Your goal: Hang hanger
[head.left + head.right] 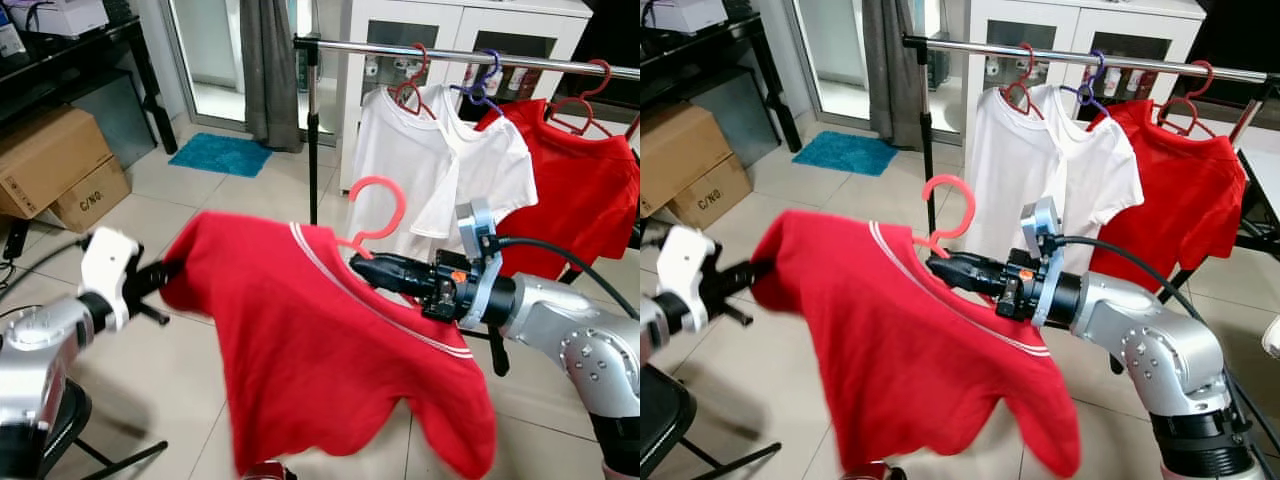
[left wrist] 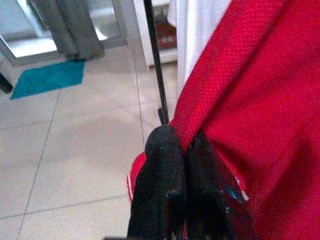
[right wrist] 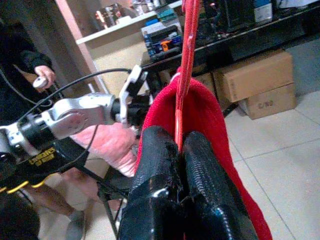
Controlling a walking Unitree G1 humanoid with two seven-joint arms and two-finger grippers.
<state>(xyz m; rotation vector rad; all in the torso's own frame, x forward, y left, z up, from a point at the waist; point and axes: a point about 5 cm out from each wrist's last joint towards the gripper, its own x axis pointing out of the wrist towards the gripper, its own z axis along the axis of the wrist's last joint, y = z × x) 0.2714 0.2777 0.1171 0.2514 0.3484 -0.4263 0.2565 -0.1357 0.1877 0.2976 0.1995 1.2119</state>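
Our left claw (image 1: 160, 272) is pressed together on the sleeve end of the red shirt (image 1: 320, 350), fingers (image 2: 165, 165) pinching the cloth so the garment is stretched out sideways and does not sag to the floor. From that claw the shirt runs across to our right claw (image 1: 362, 265), which is pressed together on the neck of the pink hanger (image 1: 375, 215) just where it leaves the collar; the wrist view shows the thin stem caught between the two pads (image 3: 160, 160). That grip leaves the hook free above the claw, ready to go over a bar.

Beyond and above the right claw runs the clothes rail (image 1: 450, 55), well apart from the hook. On it hang two white shirts (image 1: 430, 170) and, further right, another red shirt (image 1: 580, 180), each on its own hanger. We judge the open stretch of rail left of the white shirts is the likely spot, so the hook must be lifted and carried forward.

A person (image 3: 30, 75) stands behind our left arm.
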